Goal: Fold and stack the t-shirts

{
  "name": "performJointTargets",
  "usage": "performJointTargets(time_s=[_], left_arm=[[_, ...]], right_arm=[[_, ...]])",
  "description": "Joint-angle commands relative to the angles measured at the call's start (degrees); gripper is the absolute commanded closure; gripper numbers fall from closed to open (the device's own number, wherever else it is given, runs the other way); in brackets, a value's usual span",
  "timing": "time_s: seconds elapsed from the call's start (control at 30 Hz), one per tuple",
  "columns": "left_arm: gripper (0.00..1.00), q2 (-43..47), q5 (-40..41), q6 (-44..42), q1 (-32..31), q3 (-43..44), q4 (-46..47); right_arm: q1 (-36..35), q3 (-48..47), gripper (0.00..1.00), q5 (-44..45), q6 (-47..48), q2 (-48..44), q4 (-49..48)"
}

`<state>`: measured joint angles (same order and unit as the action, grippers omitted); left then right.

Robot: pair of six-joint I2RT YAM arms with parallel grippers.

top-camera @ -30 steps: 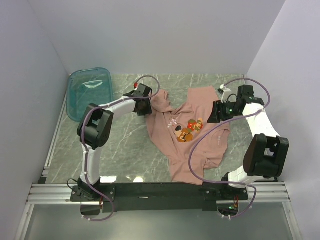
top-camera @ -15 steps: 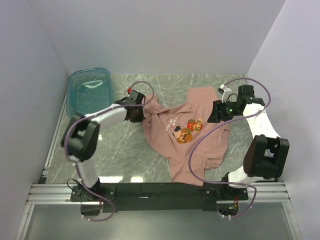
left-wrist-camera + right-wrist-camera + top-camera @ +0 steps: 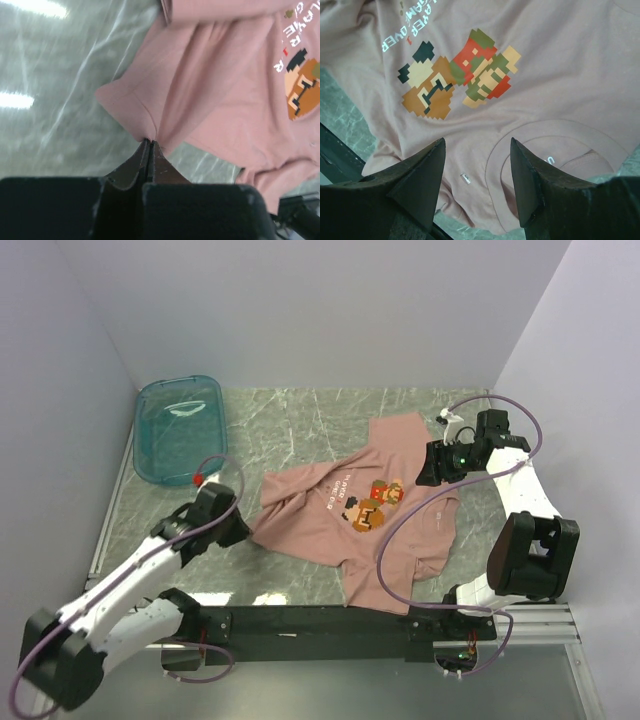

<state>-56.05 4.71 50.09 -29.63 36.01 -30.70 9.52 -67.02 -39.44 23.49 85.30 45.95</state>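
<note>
In the overhead view, a teal tub [image 3: 180, 430] sits at the upper left of the grey marbled table [image 3: 300, 420], well apart from the cloth. Below it, the left arm reaches in from the lower left corner. The left gripper [image 3: 243, 530] meets the leftmost edge of the dusty-pink t-shirt [image 3: 370, 530].

The left wrist view shows this gripper [image 3: 149, 145] fully closed. Its two dark fingers are pressed together on a small pinch of the t-shirt [image 3: 215, 75] hem, and the fabric fans away from the pinch in taut folds.

The t-shirt lies rumpled across the middle of the table, chest side up. Its pixel-figure print [image 3: 372, 502] and white lettering are near the centre of the frame, and its lower part runs down toward the near edge.

At the right of centre, the right gripper [image 3: 430, 465] hangs over the t-shirt's upper right part. In the right wrist view its fingers [image 3: 476, 145] stand apart with nothing between them. They are above the neckline [image 3: 560, 130] of the t-shirt [image 3: 570, 75], with the print [image 3: 457, 75] just beyond. I cannot tell whether the tips touch the cloth.
</note>
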Motion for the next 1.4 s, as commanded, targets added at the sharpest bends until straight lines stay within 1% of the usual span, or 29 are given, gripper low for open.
performJointTargets(time_s=[0.0,0.03,0.13,0.27,0.8,0.83,0.87,0.9,0.97,1.0,1.1,1.13,1.2,1.23,1.3,1.33,1.37], left_arm=[[0.99,8.40,-1.63,8.00,-0.34,-2.60,-5.85],[0.99,11.37,-1.89,9.32,-0.34,-3.05,-6.82],[0.99,15.25,-2.42,10.64,-0.34,-4.19,-9.54],[0.99,17.73,-2.95,10.91,-0.34,-4.54,-11.40],[0.99,18.52,-1.72,8.71,-0.43,-1.03,-16.06],[0.98,18.61,-1.72,8.54,-0.43,-0.77,-16.84],[0.93,18.70,-1.63,8.36,-0.43,-0.50,-17.20],[0.79,18.79,-1.55,8.01,-0.34,-0.15,-17.38],[0.63,18.70,-0.06,6.35,-0.34,1.69,-17.12],[0.51,18.61,0.64,5.38,-0.34,3.26,-16.59],[0.39,15.64,4.15,0.82,-0.34,6.25,-11.59],[0.38,11.45,4.51,-1.98,0.00,7.05,-10.10],[0.37,5.63,3.91,-4.98,0.71,10.02,-5.80],[0.38,-0.40,3.03,-7.26,1.32,11.00,-4.30],[0.39,-6.06,2.32,-9.12,2.03,13.81,0.26],[0.39,-10.96,0.75,-10.35,2.38,14.69,1.51],[0.41,-13.18,0.04,-10.97,3.34,15.66,2.56]], right_arm=[[-0.03,-1.18,0.38,-0.20,0.51,-1.45,-0.34],[-0.11,-1.27,0.38,-0.20,0.51,-1.28,-0.34],[-0.11,-1.27,0.38,-0.46,0.42,-1.27,-0.34],[-0.29,-1.18,0.38,-0.29,0.60,-1.71,-0.16],[-0.64,-1.09,0.38,0.94,1.47,-2.68,0.36],[-0.73,-1.00,0.38,0.94,1.56,-2.68,0.28],[-0.82,-0.92,0.38,1.03,1.65,-2.68,0.36],[-0.99,-0.83,0.38,1.12,1.83,-2.68,0.28],[-1.43,-0.65,0.38,1.56,1.91,-2.50,0.19],[-1.69,-0.65,0.38,1.73,2.09,-2.42,0.10],[-2.49,-0.83,0.38,1.74,2.00,-1.98,0.01],[-2.75,-1.26,0.38,1.56,2.00,-1.63,0.10],[-3.10,-1.70,0.38,1.47,1.92,-1.28,0.28],[-3.19,-2.14,0.38,1.39,1.92,-1.19,0.54],[-3.37,-2.32,0.38,1.38,2.00,-1.27,0.54],[-3.28,-2.32,0.38,1.30,2.00,-1.45,0.80],[-3.28,-2.23,0.38,1.38,2.00,-1.62,0.80]])
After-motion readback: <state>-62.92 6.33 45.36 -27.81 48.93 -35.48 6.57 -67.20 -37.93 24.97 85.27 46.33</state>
